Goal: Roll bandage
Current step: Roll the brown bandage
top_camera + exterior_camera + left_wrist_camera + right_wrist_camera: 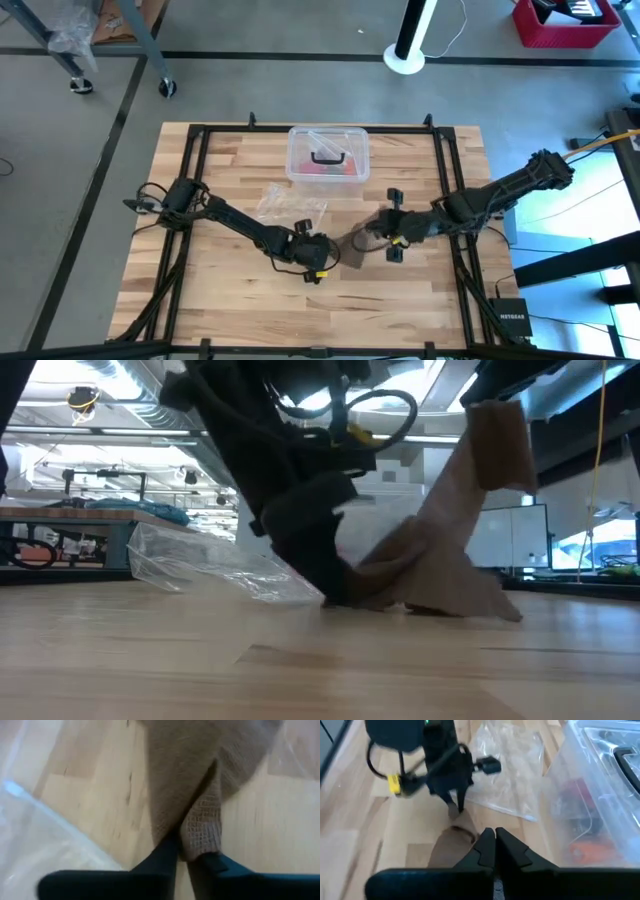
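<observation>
The brown bandage (351,247) lies between my two grippers near the table's middle. In the low view the bandage (455,525) rises as a slanting strip from a bunched end on the wood to a raised end at the upper right. My left gripper (326,250) is shut on the low end, at table level (338,588). My right gripper (380,238) is shut on the raised end, clear of the table. The right wrist view shows the strip (451,845) running from my right gripper (493,840) toward the left one. My left gripper pinches a bunched fold of the bandage's low end (199,837) between its two fingers. The fingers slant down from the table's left side. That end rests on the wood. My right gripper holds the bandage's other end (497,435) lifted. Its own fingers (485,851) hide the place of contact. The strip slopes down from it to the table, loosely creased.
A clear thin plastic bag (286,205) lies just beyond the left gripper. A clear plastic box with a black handle (328,155) stands at the far middle. Black frame rails (447,190) run along the table's sides. Bare wood lies toward the near edge.
</observation>
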